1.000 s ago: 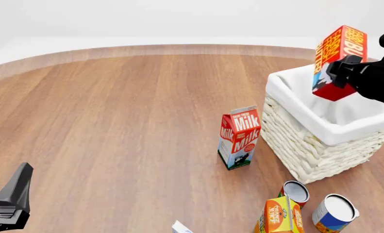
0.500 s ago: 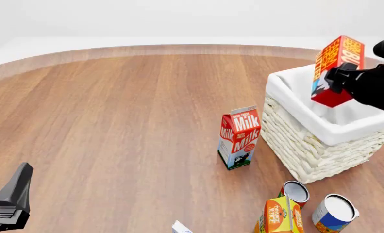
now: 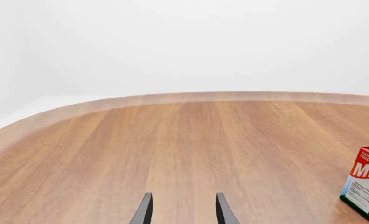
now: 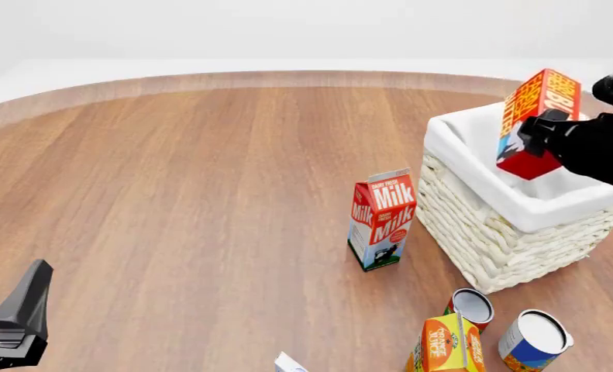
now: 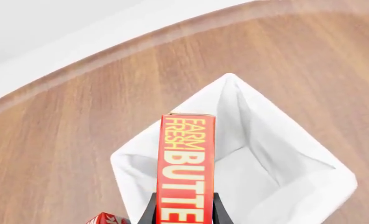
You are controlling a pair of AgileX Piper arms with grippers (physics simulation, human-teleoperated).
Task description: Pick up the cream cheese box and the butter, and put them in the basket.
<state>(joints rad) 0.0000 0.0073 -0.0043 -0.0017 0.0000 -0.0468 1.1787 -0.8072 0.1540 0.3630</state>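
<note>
Where pale walls rise, wooden table curves.

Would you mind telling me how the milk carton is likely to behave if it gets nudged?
The milk carton stands tall on a narrow base, so a high push would probably tip it rather than slide it. It looks like a stiff, flat-sided box, so it should not roll. The basket stands close by and might stop a fall that way.
</note>
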